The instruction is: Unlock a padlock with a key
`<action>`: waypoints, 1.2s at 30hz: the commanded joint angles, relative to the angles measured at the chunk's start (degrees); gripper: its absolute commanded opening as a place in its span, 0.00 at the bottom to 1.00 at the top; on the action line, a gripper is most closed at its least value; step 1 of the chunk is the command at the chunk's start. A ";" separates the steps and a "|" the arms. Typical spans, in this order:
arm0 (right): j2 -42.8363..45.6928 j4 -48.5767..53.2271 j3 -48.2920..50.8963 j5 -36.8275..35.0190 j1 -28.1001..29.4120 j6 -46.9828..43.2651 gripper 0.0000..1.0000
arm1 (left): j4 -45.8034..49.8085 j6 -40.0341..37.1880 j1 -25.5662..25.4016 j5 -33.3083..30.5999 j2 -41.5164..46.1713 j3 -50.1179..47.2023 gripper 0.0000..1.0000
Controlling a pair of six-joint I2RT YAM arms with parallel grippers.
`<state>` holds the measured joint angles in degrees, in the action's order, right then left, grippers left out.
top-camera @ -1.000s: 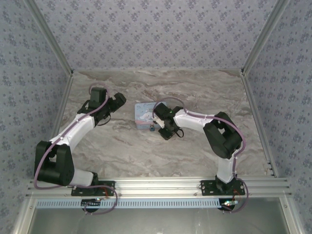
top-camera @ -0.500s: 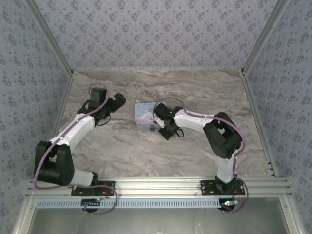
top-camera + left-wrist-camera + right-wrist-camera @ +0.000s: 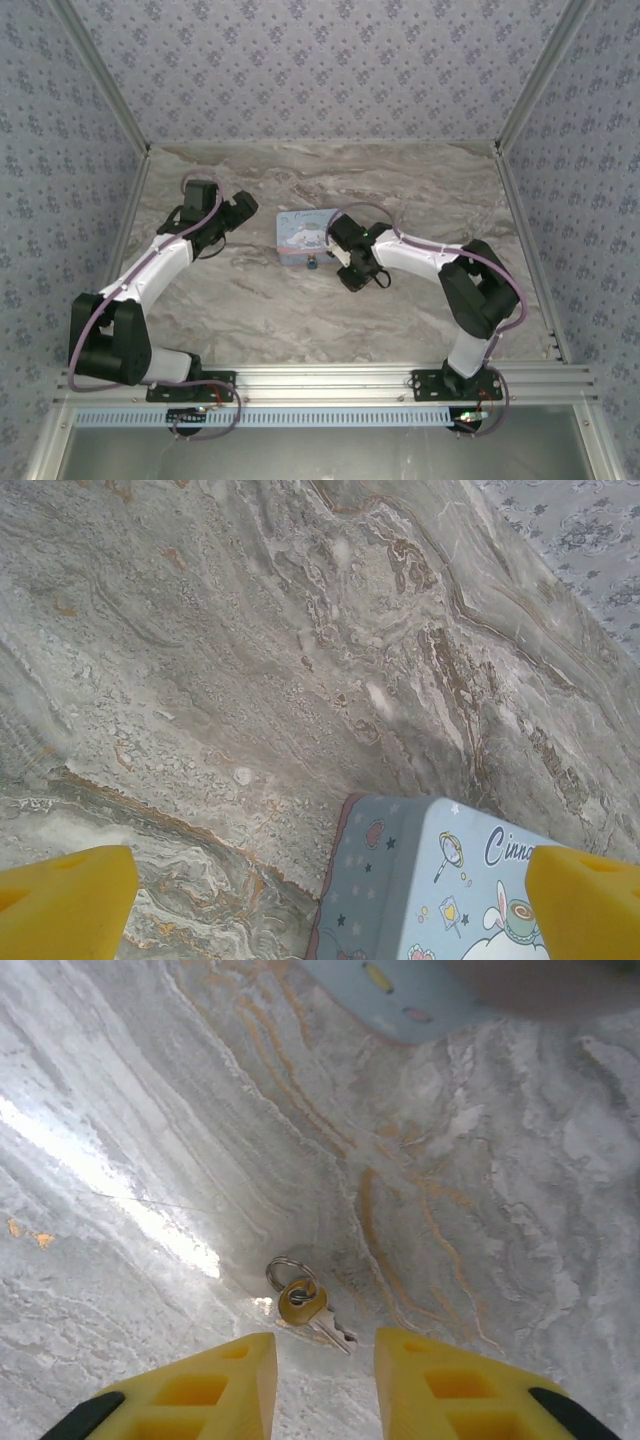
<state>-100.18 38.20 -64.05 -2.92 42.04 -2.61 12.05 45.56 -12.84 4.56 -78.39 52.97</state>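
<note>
colours and patterns on the bench
table [image 3: 420, 190] grey-beige marble veining; walls [image 3: 320, 70] lilac floral print; tin [image 3: 298, 238] pastel blue, cartoon print; key [image 3: 301, 1303] brass head, silver ring; padlock [image 3: 312, 265] teal.

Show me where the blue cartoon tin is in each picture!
Top external: the pastel-blue cartoon tin sits near the picture's middle.
Left wrist: the tin's corner, drawings showing, sits at the bottom right.
Right wrist: the tin is a blurry blue strip along the top edge.
Shared landmark: the grey marbled tabletop lies under it in all three.
</note>
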 commanded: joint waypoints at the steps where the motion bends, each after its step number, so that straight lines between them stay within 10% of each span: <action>1: -1.25 0.79 -0.20 0.03 0.36 -0.92 0.35 | 0.69 -0.92 0.27 -0.96 1.71 1.23 0.99; 36: 0.89 -5.86 2.66 -0.27 1.05 -5.34 0.40 | 1.96 -1.30 0.26 -2.18 2.76 1.51 0.99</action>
<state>-100.55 32.12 -61.52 -3.03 43.27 -6.79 12.91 45.45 -12.84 3.29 -77.23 52.97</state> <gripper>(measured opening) 0.398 0.994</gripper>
